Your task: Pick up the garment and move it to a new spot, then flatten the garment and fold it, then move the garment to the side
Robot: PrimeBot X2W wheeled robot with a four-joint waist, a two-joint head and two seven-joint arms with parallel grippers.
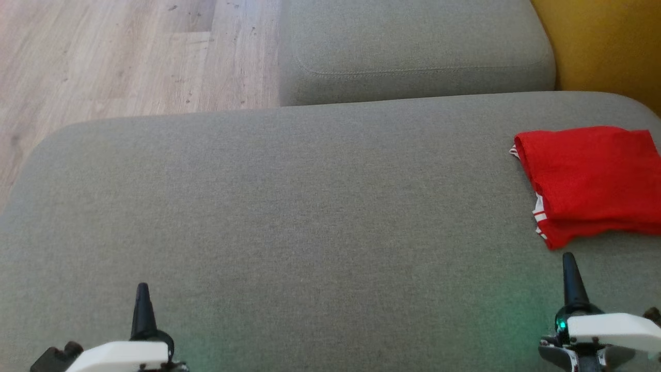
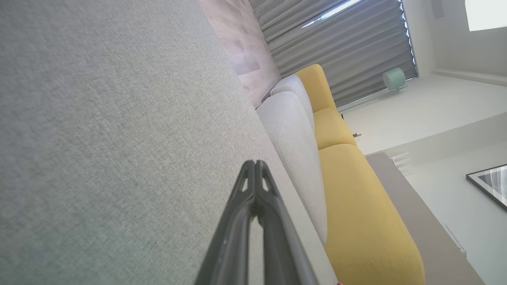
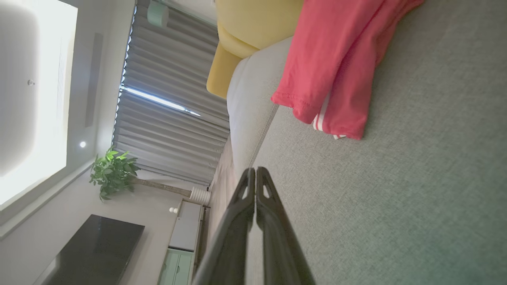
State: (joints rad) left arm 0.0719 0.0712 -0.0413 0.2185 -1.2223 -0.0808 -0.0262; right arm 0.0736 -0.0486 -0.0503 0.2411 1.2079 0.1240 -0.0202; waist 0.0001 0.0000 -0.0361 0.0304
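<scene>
Grey seat cushion [image 1: 310, 206] spans most of the head view, surface flat and bare across its middle and left. Wooden floor [image 1: 103, 57] lies beyond its far left edge. A second grey cushion [image 1: 413, 46] sits behind the far edge, with yellow upholstery [image 1: 604, 41] at the far right corner.

Red garment [image 1: 594, 181] lies folded on the right end of the seat cushion, in layers, partly cut off by the view's right edge. White stripes show at its near-left corner. It touches neither gripper.

Right gripper [image 1: 568, 257] is just short of the garment's near edge, clear of it. The right wrist view shows its fingers [image 3: 273, 221] pressed together at the tips, nothing between them.

Left gripper [image 1: 142, 287] is at lower left, well apart from the garment. Its fingers [image 2: 277, 225] meet at the tips likewise, empty, over bare cushion.
</scene>
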